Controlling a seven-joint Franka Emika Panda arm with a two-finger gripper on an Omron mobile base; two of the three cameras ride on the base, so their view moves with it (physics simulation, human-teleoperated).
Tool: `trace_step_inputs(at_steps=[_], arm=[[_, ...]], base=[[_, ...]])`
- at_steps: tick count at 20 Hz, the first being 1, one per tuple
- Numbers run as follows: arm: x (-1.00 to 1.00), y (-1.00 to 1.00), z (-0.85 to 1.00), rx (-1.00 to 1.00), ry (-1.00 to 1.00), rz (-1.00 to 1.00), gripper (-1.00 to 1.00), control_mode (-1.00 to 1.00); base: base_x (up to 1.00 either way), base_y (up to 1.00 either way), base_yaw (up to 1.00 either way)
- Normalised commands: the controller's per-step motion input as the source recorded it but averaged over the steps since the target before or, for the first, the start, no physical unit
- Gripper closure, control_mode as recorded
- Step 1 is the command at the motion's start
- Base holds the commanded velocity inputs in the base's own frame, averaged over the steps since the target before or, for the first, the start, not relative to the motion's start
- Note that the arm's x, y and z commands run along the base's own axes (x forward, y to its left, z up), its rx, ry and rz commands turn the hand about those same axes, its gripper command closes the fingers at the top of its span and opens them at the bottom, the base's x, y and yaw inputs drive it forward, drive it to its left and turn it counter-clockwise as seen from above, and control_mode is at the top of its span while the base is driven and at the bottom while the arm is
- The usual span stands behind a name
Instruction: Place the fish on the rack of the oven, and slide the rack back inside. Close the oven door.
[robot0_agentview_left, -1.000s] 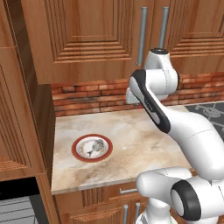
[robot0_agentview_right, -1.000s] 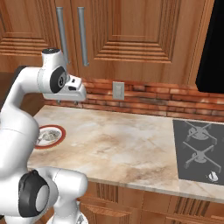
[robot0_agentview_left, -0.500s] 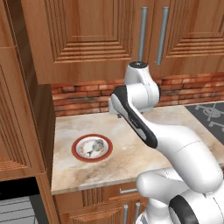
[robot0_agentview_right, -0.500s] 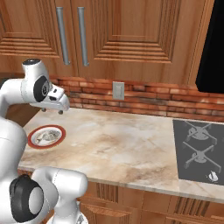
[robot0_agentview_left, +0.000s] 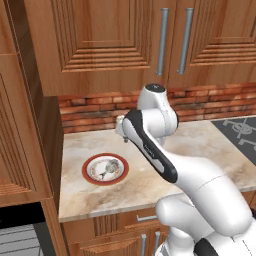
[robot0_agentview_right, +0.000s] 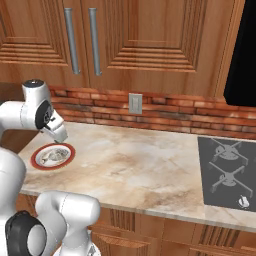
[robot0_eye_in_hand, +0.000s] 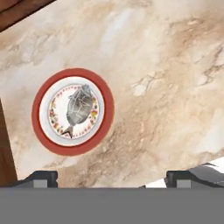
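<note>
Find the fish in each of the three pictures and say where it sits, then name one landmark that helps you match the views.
Left base view: the fish lies left of centre, on the red-rimmed plate near the counter's left end.
Right base view: the fish is at the far left, on the same plate, just below the arm.
Hand view: the fish is left of centre, on the plate.
Shared landmark: the red-rimmed plate.

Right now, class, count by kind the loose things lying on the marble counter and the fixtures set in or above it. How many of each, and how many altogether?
Small grey-silver fish: 1
Round red-rimmed white plate: 1
Dark grey gas hob: 1
Grey wall socket: 1
Steel bar cabinet handles: 2
Total: 6
</note>
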Motion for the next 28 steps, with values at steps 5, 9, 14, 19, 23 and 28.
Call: trace_step_inputs(at_steps=[5,9,14,19,23,28], arm=[[-0.07,0.41,-0.42,0.11,0.05,-0.25,-1.00,-1.00],[0.01,0.32,-0.31,0.01,0.07,-0.10,-1.00,-1.00],[0.20,0.12,-0.20,0.00,0.08,-0.01,-1.00,-1.00],[0.25,0.07,-0.40,0.00,0.12,0.00,-1.00,-1.00],[0.26,0.11,-0.49,-0.01,0.12,0.00,-1.00,-1.00],[0.20,0.31,-0.22,-0.05,0.02,0.00,-1.00,-1.00]], base=[[0.00,0.00,0.00],[0.00,0.00,0.00],[0.00,0.00,0.00],[0.00,0.00,0.00],[0.00,0.00,0.00],[0.00,0.00,0.00]])
